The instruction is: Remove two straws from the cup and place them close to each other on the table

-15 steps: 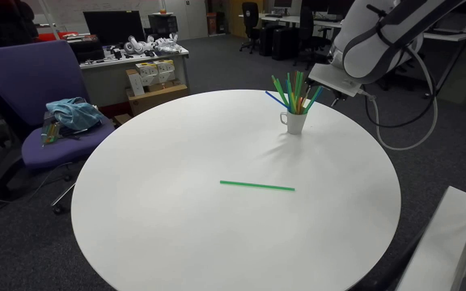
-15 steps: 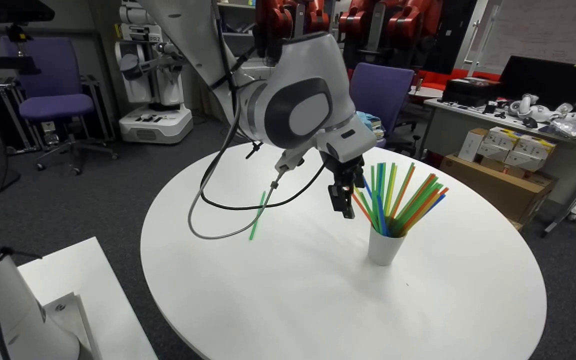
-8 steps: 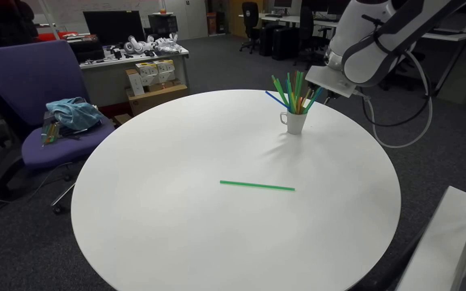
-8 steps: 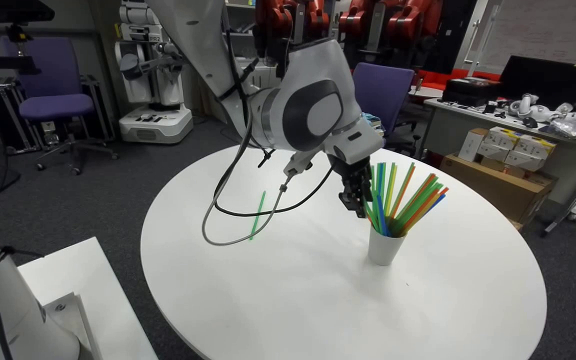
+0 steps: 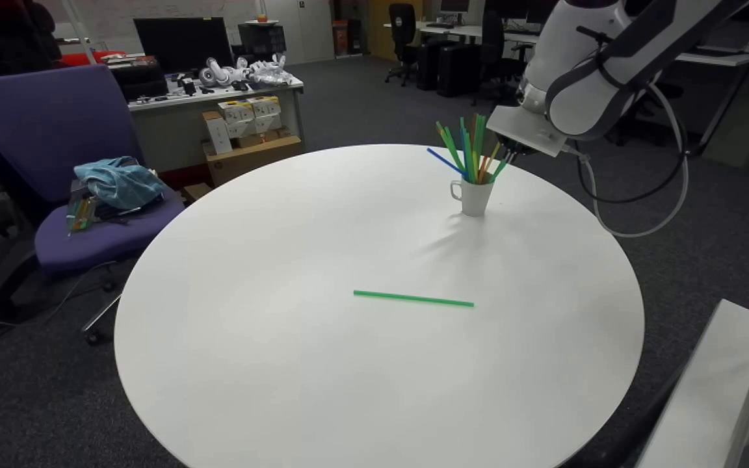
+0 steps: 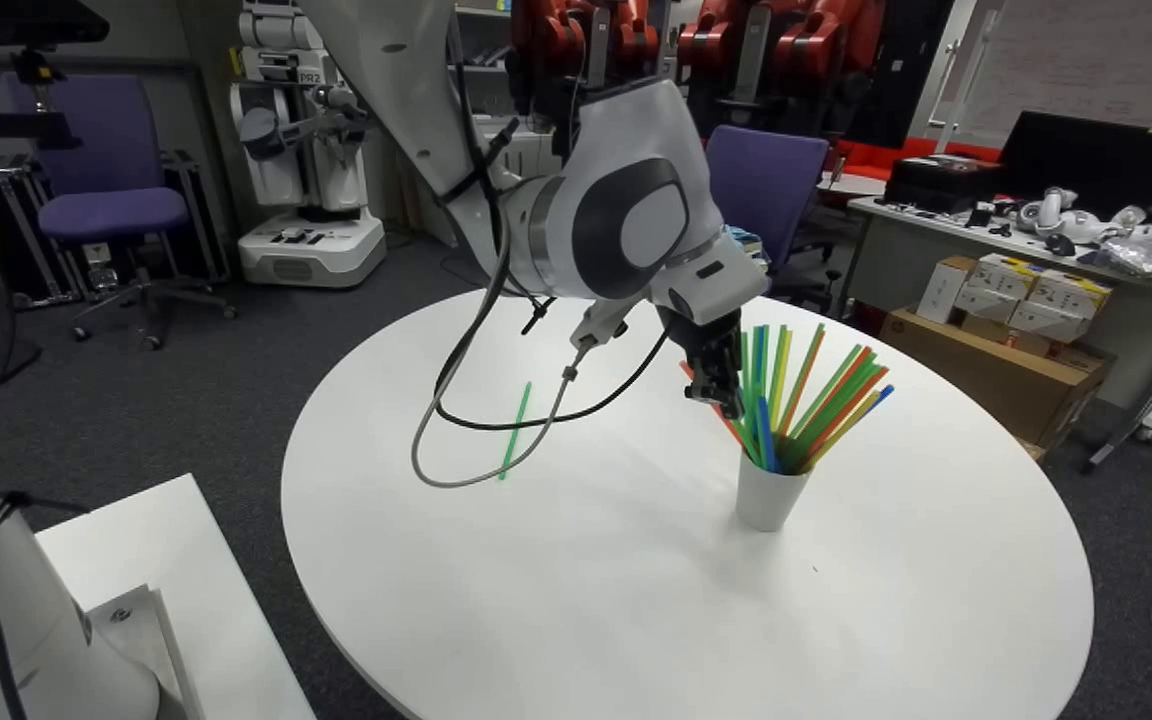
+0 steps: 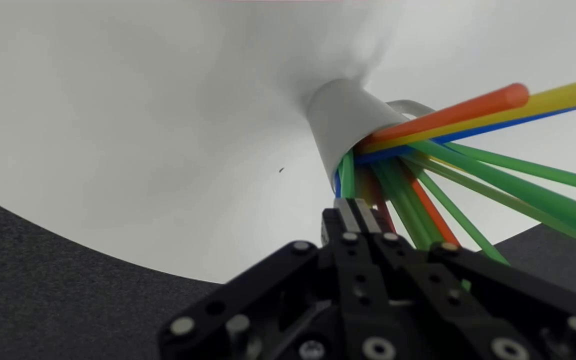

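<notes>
- While the arm (image 6: 626, 220) extends over the table (image 5: 283, 383), the gripper (image 7: 355, 202) is at the edge of the straws (image 6: 821, 430), a little above the mouth of the cup (image 5: 475, 198) and to one side of it.
- Gripper state: fingertips pressed together, pointing toward the cup in the wrist view.
- Green straw (image 7: 348, 172): leads out of the cup right up to the fingertips, then out of sight; cannot tell whether it is pinched between them or passes behind.
- Cup: white, with a handle, upright on the table, crowded with straws leaning several ways. Orange straw (image 7: 488, 105), yellow straw (image 7: 573, 95) and blue straw (image 5: 446, 161) made out among the green.
- Lone green straw (image 5: 413, 298): flat on the table, roughly mid-table, well apart from the cup. Seen in both exterior views; black cable (image 6: 496, 428) crosses in front of it in an exterior view.
- Dark speck (image 7: 281, 170) on the table, near the cup.
- Purple chair (image 5: 43, 117) beside the table, blue cloth (image 5: 121, 184) on its seat.
- White robot (image 6: 286, 185), marked PR2, on the floor beyond the table.
</notes>
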### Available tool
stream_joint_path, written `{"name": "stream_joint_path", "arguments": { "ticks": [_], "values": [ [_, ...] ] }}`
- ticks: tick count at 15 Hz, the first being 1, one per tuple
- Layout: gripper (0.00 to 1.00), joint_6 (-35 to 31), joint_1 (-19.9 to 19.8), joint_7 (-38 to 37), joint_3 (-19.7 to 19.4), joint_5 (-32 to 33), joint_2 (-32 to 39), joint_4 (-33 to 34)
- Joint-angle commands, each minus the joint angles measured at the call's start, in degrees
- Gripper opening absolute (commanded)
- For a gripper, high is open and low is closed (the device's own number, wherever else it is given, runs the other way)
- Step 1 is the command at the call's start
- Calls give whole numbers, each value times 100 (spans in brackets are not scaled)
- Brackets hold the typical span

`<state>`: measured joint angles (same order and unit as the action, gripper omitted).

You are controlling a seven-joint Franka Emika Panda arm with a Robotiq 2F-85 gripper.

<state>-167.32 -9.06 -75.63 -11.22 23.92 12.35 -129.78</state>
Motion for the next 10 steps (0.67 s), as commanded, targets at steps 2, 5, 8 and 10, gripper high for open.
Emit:
{"name": "stream_joint_path", "arguments": {
  "ticks": [2,5,8,10],
  "values": [
    [0,152,58,-117,-71,80,0,162],
    [0,213,-8,42,12,-59,-225,144],
    [0,262,-82,250,122,-292,-423,145],
    [0,312,-95,347,158,-442,-553,146]
  ]
}}
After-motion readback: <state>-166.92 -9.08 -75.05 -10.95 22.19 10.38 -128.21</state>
